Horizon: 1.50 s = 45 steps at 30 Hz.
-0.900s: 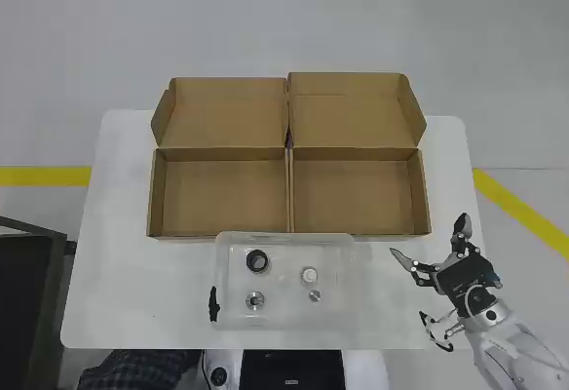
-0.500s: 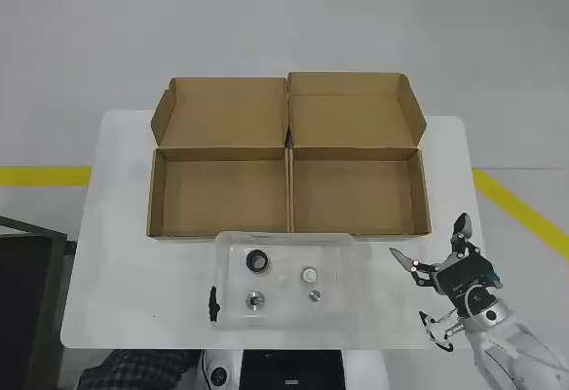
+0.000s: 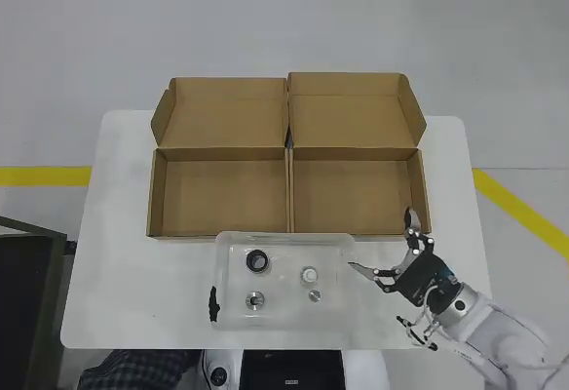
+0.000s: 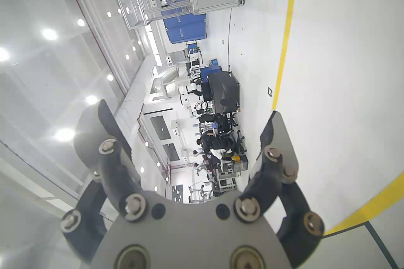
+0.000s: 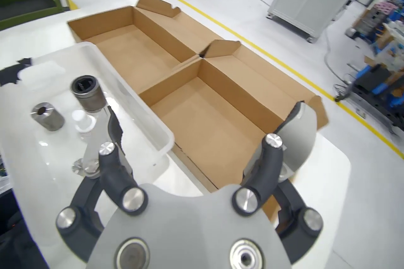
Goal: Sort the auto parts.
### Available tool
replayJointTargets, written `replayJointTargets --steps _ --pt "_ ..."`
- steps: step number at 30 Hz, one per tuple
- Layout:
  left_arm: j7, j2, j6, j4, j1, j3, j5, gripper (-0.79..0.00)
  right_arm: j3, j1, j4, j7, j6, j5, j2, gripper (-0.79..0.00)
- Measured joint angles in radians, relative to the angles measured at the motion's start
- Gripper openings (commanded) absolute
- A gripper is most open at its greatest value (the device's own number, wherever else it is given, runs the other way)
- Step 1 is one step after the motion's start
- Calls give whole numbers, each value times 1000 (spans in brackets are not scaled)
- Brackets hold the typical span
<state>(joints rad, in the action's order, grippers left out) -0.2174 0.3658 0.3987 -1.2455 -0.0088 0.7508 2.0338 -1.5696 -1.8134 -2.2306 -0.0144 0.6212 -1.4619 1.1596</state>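
Observation:
A clear plastic tray (image 3: 335, 255) at the table's front holds a black-topped bearing (image 3: 257, 260), a white part (image 3: 310, 275), a steel cylinder (image 3: 254, 299) and a small metal part (image 3: 315, 294). My right gripper (image 3: 380, 240) hangs open just right of the tray, one finger over its right rim. The right wrist view shows that gripper (image 5: 206, 110) with the bearing (image 5: 86, 92), cylinder (image 5: 47, 116) and white part (image 5: 82, 122) beyond it. My left gripper (image 4: 187, 108) is open and empty, pointing out at the room.
Two open cardboard boxes stand side by side behind the tray, the left box (image 3: 219, 198) and the right box (image 3: 359, 198), lids folded back. A black piece (image 3: 212, 304) sits at the tray's left end. White tabletop (image 3: 119, 273) lies bare at both sides.
My right gripper has moved left from near the table's right front edge to the tray's right end. The parts and boxes have not moved.

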Motion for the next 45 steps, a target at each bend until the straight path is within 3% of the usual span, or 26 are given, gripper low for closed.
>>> replayJointTargets --steps 5,15,29,45 --pt "0 0 0 0 0 0 0 0 110 103 52 -107 143 58 -4 0" --pt "0 0 0 0 0 0 0 0 279 253 121 -351 237 107 -5 0" --pt "0 0 0 0 0 0 0 0 357 321 153 -589 202 140 -13 0" --pt "0 0 0 0 0 0 0 0 425 367 218 -642 153 142 -18 0"
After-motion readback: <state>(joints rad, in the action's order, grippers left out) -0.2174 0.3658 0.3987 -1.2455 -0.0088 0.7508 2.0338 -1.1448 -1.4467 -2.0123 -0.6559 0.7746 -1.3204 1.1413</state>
